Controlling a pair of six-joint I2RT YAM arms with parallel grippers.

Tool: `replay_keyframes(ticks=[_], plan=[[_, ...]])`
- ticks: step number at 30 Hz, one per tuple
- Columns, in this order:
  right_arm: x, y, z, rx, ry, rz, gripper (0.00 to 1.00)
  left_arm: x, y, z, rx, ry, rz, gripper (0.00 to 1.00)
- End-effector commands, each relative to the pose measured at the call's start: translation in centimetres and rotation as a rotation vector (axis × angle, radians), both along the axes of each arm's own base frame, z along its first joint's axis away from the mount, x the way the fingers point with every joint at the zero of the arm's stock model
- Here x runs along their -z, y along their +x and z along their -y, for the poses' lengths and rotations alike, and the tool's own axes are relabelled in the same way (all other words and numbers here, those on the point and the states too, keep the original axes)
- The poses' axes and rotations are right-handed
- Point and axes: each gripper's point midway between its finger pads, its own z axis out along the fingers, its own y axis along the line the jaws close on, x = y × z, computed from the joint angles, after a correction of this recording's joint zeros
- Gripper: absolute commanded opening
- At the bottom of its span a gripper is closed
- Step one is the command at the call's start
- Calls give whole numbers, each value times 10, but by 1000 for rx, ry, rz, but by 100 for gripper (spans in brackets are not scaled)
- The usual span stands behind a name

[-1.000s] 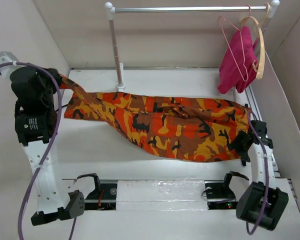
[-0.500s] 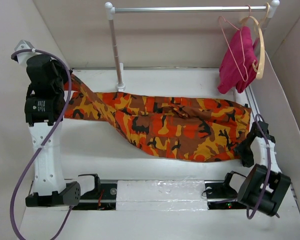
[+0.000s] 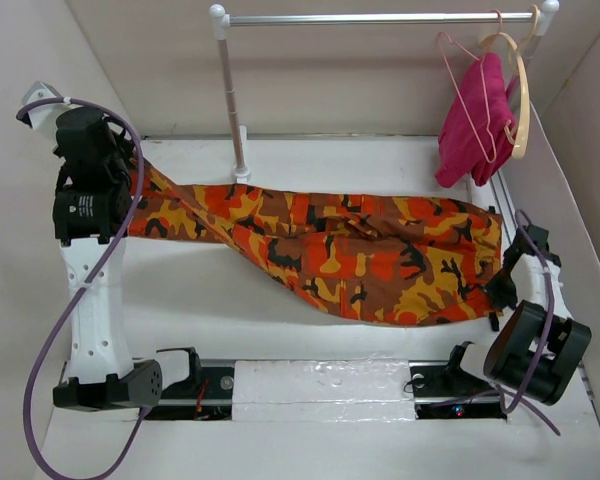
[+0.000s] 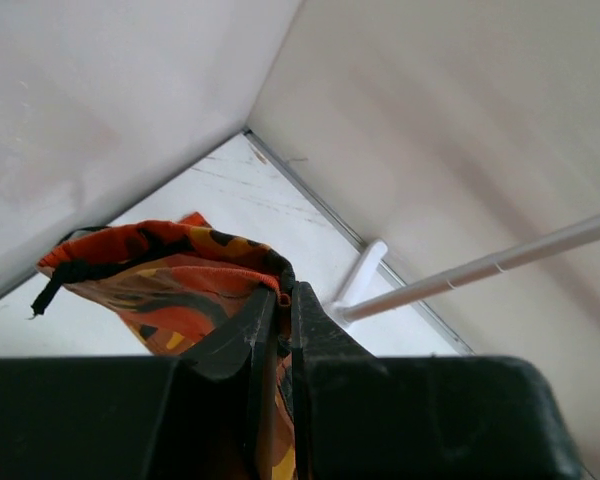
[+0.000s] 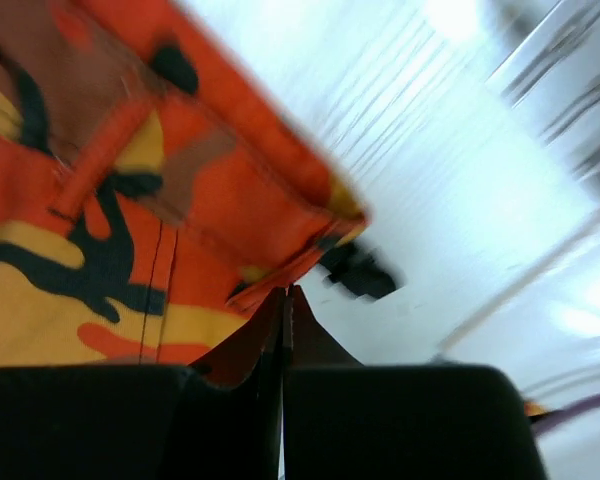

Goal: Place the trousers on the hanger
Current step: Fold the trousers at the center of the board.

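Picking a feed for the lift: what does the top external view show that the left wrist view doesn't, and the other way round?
Only top external: the trousers full length on the table, the right tool at their right end, and the hanger near the right end of the rail. Only left wrist: a close look at the left tool shut on a trouser hem. Both: the trousers and the rail.

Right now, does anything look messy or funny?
A bit messy: the trousers lie crumpled across the table, not on the hanger. One leg end is lifted, pinched in the left gripper. Nothing looks torn or spilled.
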Motion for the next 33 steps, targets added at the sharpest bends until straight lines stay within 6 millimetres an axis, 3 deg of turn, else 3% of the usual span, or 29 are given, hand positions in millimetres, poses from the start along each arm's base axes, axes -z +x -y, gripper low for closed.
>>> replay_keyframes(ticks=[1, 4, 7, 8, 10, 12, 13, 16, 17, 20, 22, 24, 26, 28, 31, 33], plan=[[-56, 10, 51, -120, -229, -13, 0, -42, -12, -20, -89, 50, 121, 0], [-88, -12, 72, -130, -302, -65, 0, -65, -21, -24, -115, 68, 158, 0], [-123, -24, 78, -141, -370, -84, 0, -75, -30, -29, -146, 82, 171, 0], [-127, -26, 72, -168, -353, -108, 0, -79, -34, -30, -149, 85, 181, 0], [-142, -18, 68, -184, -360, -58, 0, -83, -37, -29, -145, 83, 192, 0], [-142, -5, 64, -242, -331, -3, 3, -88, -39, -24, -118, 79, 208, 0], [-119, 12, 43, -346, -209, 69, 12, -89, -40, -21, -107, 70, 216, 0], [-81, 28, 13, -403, -21, 136, 37, -86, -41, -18, -88, 63, 220, 0], [-62, 19, 7, -389, 9, 112, 55, -84, -43, -17, -85, 61, 223, 0], [-44, 8, 7, -294, -6, 143, 80, -65, -35, -9, -41, 36, 196, 0], [-30, 16, -3, -284, 38, 222, 89, -51, -27, -5, -16, 22, 173, 0], [-20, 15, -4, -249, 63, 217, 92, -46, -27, -5, -13, 18, 163, 0], [-10, 31, -5, -284, 84, 275, 94, -41, -25, -5, -13, 17, 152, 0], [6, 29, -11, -309, 123, 262, 94, -36, -22, -5, -12, 17, 138, 0], [30, 18, -14, -301, 159, 195, 91, -35, -20, -4, -4, 12, 139, 0], [37, 15, -14, -289, 162, 181, 83, -34, -19, -6, -14, 16, 133, 0]])
